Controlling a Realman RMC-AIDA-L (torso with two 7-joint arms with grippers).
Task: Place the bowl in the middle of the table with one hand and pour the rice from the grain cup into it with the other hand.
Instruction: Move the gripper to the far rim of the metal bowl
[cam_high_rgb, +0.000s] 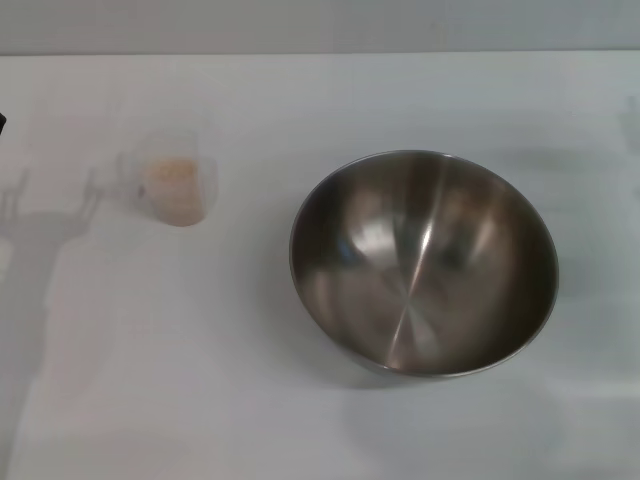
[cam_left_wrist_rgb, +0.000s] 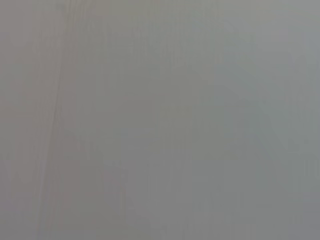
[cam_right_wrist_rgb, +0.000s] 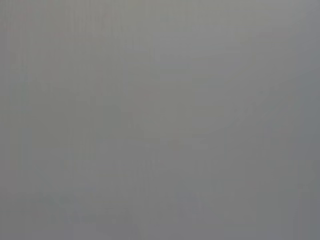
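White table (cam_high_rgb: 300, 420) holds bowl (cam_high_rgb: 423, 262) and grain cup (cam_high_rgb: 178, 190); no gripper visible.

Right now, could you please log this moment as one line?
bowl: empty, right of centre | grain cup: rice inside, left | grippers: not in view

Steel bowl (cam_high_rgb: 423, 262) empty, upright, right of table (cam_high_rgb: 200, 380) centre; cup (cam_high_rgb: 178, 187) holding rice (cam_high_rgb: 170, 178) at its 10 o'clock, well apart.
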